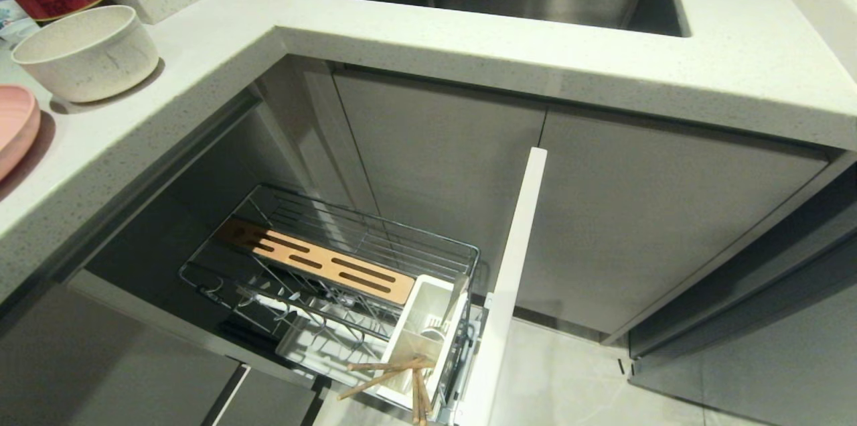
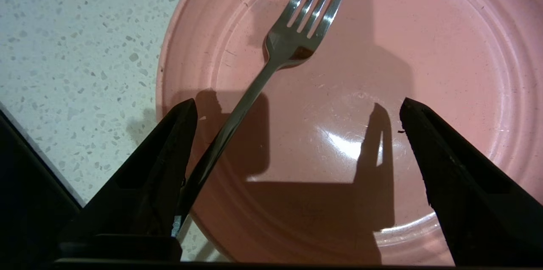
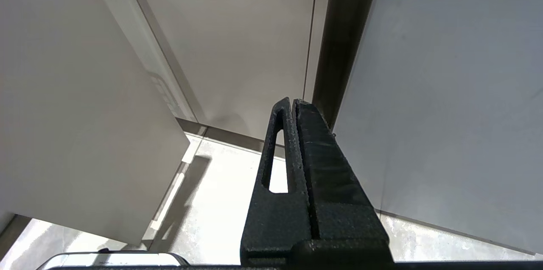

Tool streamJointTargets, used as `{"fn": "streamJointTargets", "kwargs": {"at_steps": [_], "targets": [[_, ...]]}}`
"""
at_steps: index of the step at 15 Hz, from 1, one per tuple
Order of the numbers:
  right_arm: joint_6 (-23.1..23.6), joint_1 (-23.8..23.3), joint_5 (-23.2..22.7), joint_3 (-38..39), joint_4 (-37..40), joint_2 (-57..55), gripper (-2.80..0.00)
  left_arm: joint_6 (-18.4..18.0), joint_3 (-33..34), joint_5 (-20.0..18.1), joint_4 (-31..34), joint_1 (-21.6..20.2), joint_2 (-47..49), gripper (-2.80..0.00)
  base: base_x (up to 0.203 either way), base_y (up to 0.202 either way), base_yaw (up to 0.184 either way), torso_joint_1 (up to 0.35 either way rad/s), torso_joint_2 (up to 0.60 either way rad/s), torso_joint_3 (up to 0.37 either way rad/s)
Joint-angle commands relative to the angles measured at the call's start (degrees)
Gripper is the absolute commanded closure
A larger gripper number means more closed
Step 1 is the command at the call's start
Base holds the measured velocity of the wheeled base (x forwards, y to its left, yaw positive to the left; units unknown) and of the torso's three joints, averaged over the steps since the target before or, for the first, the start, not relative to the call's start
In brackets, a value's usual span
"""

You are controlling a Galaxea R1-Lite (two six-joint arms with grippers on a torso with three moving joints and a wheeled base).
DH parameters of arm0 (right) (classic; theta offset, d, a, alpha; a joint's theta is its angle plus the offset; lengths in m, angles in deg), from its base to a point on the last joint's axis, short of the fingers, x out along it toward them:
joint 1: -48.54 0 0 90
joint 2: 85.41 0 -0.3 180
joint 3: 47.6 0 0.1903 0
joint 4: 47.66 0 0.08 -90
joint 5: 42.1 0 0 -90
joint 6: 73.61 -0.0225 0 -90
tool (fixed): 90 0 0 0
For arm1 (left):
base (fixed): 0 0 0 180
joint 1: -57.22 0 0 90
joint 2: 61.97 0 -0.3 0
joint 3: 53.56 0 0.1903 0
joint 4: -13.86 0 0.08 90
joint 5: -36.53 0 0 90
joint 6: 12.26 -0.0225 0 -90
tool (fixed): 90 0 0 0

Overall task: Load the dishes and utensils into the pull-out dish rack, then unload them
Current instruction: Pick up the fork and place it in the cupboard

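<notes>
The fork (image 2: 271, 62) lies on the pink plate (image 2: 445, 70) on the worktop (image 2: 63, 49); the left end effector (image 2: 297, 108) hovers spread wide, one finger against the handle. Chopsticks (image 1: 395, 376) sit racked. Next: centre, then pinch the handle.

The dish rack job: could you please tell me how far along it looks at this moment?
Done: only the chopsticks stand in the white utensil holder of the pull-out dish rack. In hand: the left end effector hangs open over the fork lying on the pink plate, gripping nothing. Left: the fork, plate and off-white bowl, all on the counter, then unloading. The right end effector is shut, parked by the cabinets.
</notes>
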Motion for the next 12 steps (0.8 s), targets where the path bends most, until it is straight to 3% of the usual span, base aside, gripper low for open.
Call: {"fn": "streamJointTargets", "kwargs": {"at_steps": [1, 5, 12], "targets": [[0.0, 0.0, 0.0, 1.5, 0.0, 0.0, 0.00, 0.0, 0.2, -0.2, 0.4, 0.1, 0.3, -2.80, 0.000, 0.000, 0.000, 0.000, 0.00, 0.000], [0.0, 0.0, 0.0, 1.6, 0.0, 0.0, 0.00, -0.2, -0.3, -4.6, 5.7, 0.2, -0.5, -2.80, 0.000, 0.000, 0.000, 0.000, 0.00, 0.000], [0.0, 0.0, 0.0, 1.5, 0.0, 0.0, 0.00, 0.0, 0.0, -4.4, 5.7, 0.9, -1.2, -2.80, 0.000, 0.000, 0.000, 0.000, 0.00, 0.000]]}}
